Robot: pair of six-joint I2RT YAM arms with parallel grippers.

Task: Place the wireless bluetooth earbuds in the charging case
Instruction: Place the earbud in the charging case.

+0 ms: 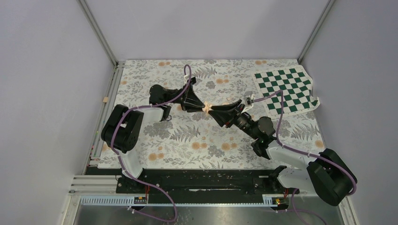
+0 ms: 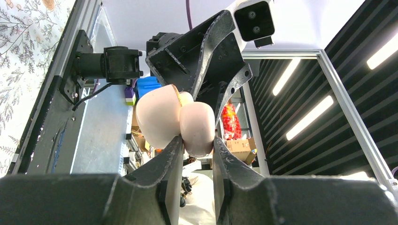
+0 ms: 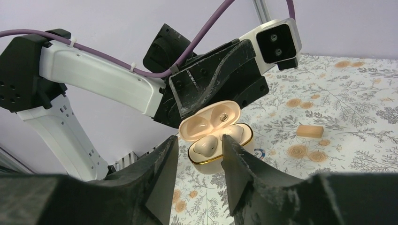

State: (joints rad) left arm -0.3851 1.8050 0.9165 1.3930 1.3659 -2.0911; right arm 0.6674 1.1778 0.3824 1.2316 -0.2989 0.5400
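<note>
The charging case (image 3: 220, 159) is pale peach with a gold rim, and its lid (image 3: 211, 119) stands open. Two earbuds (image 3: 206, 147) (image 3: 237, 133) sit in its hollows. My left gripper (image 2: 197, 140) is shut on the case (image 2: 197, 123), holding it above the mat. In the top view both grippers meet at mid-table around the case (image 1: 207, 108). My right gripper (image 3: 199, 139) faces the case's open side. Its jaws stand apart just short of the rim, with nothing between them.
A tan rectangular block (image 3: 309, 131) lies on the floral mat (image 3: 356, 108) behind the case, with a small round disc (image 3: 272, 152) near it. A green-and-white checkerboard sheet (image 1: 286, 89) lies at the far right. Metal rails (image 1: 110, 89) edge the mat on the left.
</note>
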